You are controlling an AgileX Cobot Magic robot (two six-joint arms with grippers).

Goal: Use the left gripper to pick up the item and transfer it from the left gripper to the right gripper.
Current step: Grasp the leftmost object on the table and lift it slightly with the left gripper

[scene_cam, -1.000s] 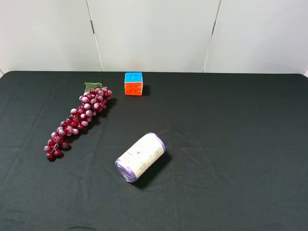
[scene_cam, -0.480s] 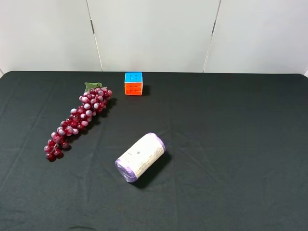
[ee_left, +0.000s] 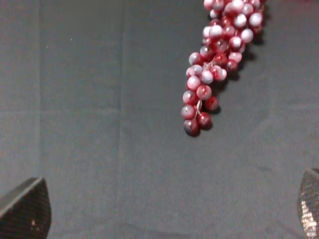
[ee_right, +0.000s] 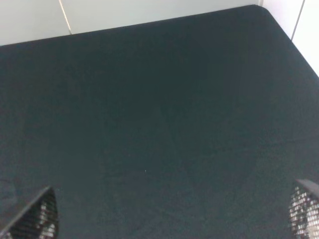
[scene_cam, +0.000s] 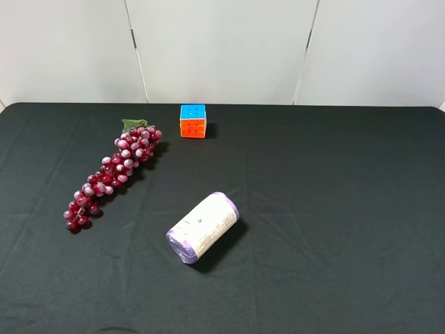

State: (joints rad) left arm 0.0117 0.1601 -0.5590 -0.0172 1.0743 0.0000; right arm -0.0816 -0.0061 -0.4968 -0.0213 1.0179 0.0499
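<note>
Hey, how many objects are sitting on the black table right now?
3. The grape bunch lies at the left, the puzzle cube stands near the back edge, and the purple-ended roll lies near the middle. Nothing seems hidden.

You see a puzzle cube (scene_cam: 192,120) by the far edge of the black table (scene_cam: 334,209); a purple-ended white roll (scene_cam: 203,227) lies mid-table, well apart.
</note>
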